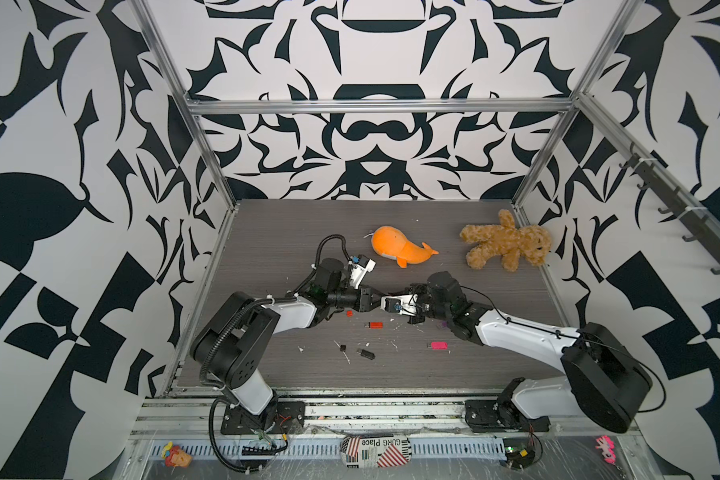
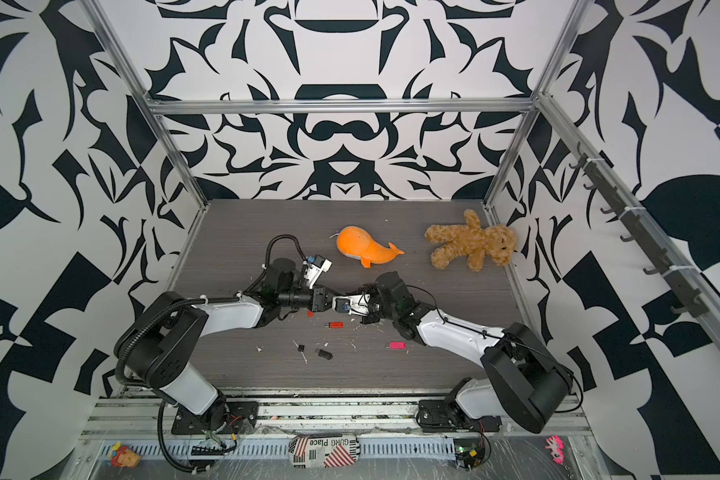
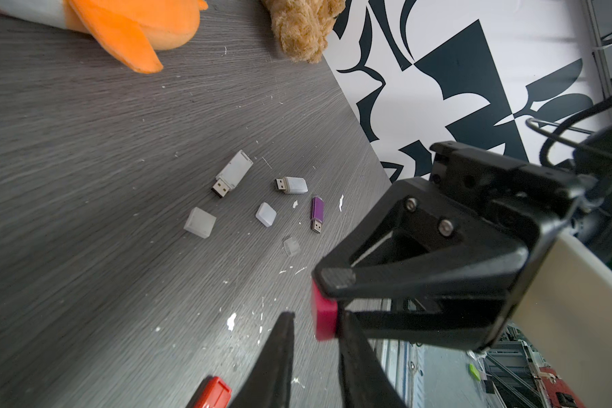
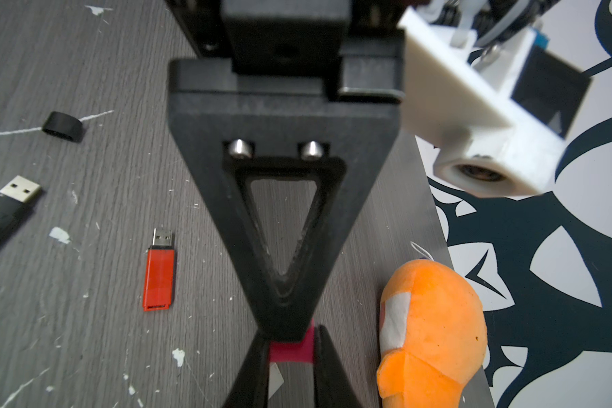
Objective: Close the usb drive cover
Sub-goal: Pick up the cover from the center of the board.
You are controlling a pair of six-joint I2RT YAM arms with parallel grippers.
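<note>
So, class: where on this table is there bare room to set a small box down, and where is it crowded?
Bare: the far left corner, between the side frame and the orange whale; the near strip between the black drive, pink drive and the front rail. Crowded: the middle, where the left arm and right arm meet by the red drive.

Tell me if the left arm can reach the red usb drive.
Likely yes: red usb drive lies uncovered close to the left gripper, but its fingers are busy at the pink piece.
</note>
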